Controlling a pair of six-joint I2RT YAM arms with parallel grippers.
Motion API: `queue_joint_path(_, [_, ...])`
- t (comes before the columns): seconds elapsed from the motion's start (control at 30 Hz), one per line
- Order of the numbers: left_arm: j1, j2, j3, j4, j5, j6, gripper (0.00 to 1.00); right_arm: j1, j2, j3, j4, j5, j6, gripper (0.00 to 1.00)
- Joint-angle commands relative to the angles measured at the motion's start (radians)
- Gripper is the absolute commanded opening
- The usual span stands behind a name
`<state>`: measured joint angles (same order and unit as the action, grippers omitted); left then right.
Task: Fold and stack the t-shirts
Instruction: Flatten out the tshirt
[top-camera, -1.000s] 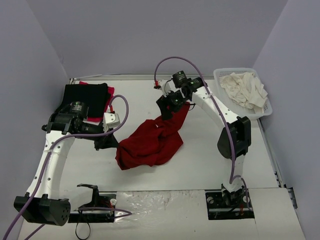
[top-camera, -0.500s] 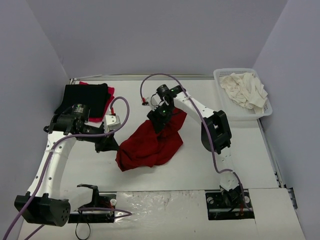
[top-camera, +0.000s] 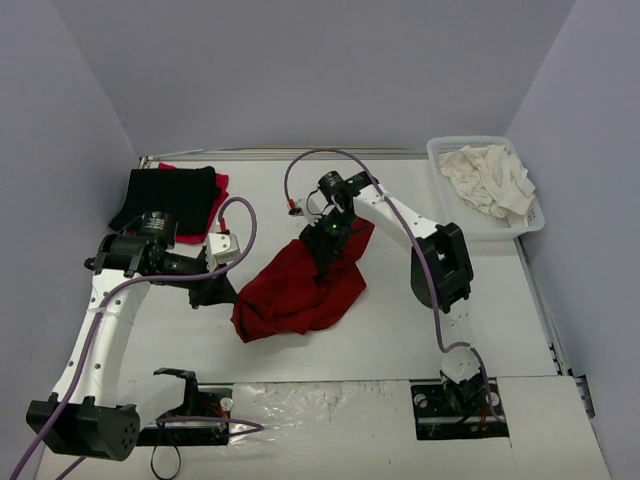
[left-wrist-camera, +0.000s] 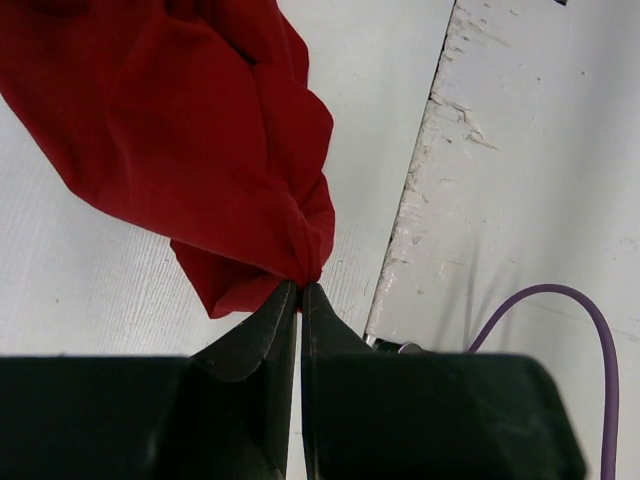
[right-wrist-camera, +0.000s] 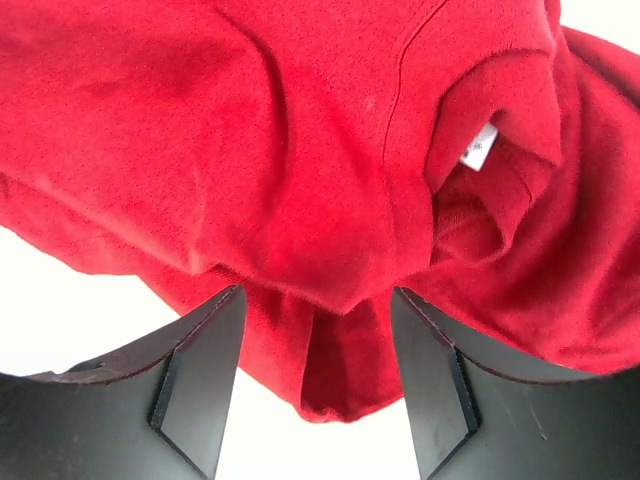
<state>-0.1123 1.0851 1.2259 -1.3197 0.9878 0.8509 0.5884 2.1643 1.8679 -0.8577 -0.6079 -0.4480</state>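
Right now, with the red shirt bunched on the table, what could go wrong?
The left gripper is shut on only a small tip of the shirt; a pull may slip it free. The right gripper stands open over bunched folds beside the label; closing there may catch several layers, so the shirt would not spread flat.

Noted as follows. Dark red shirt (top-camera: 300, 290): plain, no pattern; label (right-wrist-camera: 478, 150) white. Black shirt (top-camera: 170, 195): plain. Bright red shirt (top-camera: 220, 183): plain. Cream shirts (top-camera: 490, 178): plain. Basket (top-camera: 468, 139): white, lattice. Table (top-camera: 400, 320): white. Arms (top-camera: 100, 330): white with black joints. Cables (top-camera: 245, 215): purple. Walls (top-camera: 300, 70): pale lilac-grey.
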Motion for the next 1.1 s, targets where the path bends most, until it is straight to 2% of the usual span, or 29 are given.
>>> queue_joint_path(0.0, [-0.006,-0.031,0.004,0.002,0.043,-0.003,0.02,-0.009,-0.103,-0.026,-0.050,0.007,-0.011,0.56])
queue_joint_path(0.27, [-0.006,-0.053,-0.009,0.019,0.038,-0.023,0.02,-0.010,-0.133,-0.061,-0.044,0.017,-0.037,0.63])
queue_joint_path(0.9, [-0.004,-0.050,-0.039,0.048,0.028,-0.029,0.02,-0.007,0.026,-0.029,-0.038,0.030,-0.081,0.57])
queue_joint_path(1.0, [-0.003,-0.051,-0.042,0.050,0.028,-0.029,0.02,-0.007,0.042,-0.009,-0.037,0.031,-0.077,0.42])
queue_joint_path(1.07, [-0.004,-0.053,-0.045,0.053,0.026,-0.030,0.02,-0.007,0.043,0.003,-0.037,0.036,-0.075,0.26])
